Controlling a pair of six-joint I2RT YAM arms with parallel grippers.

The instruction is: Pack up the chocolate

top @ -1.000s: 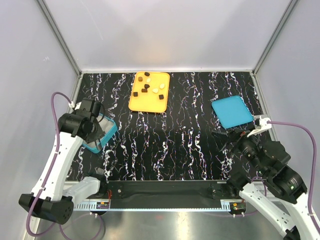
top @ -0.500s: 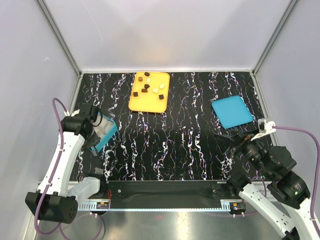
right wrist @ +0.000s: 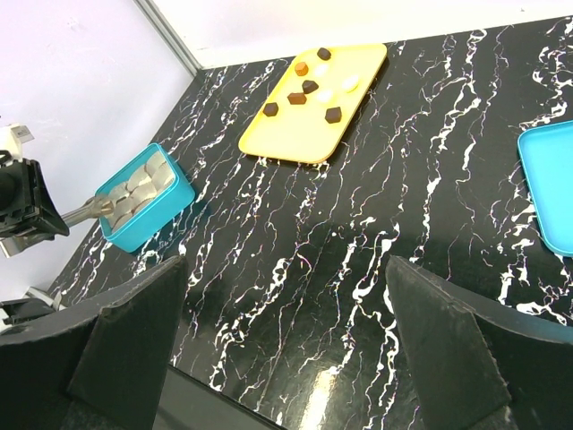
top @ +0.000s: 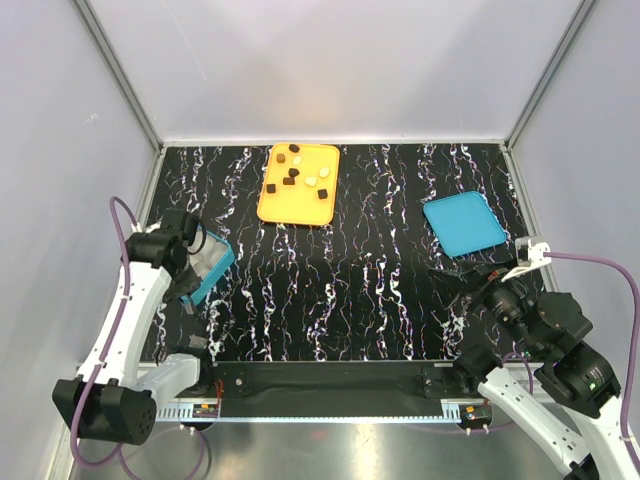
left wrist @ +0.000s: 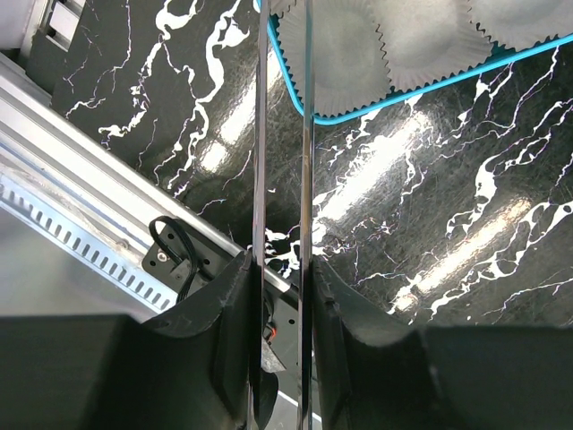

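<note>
Chocolate (top: 290,181): matte dark cubes, cream rounds, scattered on flat glossy orange plastic tray (top: 290,208).
Left gripper (right wrist: 103,206) hovers slightly open over edge of teal box (right wrist: 166,202) (pleated paper cups inside); right gripper (right wrist: 286,269) agape.

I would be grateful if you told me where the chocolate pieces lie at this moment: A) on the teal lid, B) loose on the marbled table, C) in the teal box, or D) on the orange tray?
D: every chocolate piece rests on the orange tray; none shows in the teal box or on the teal lid.
</note>
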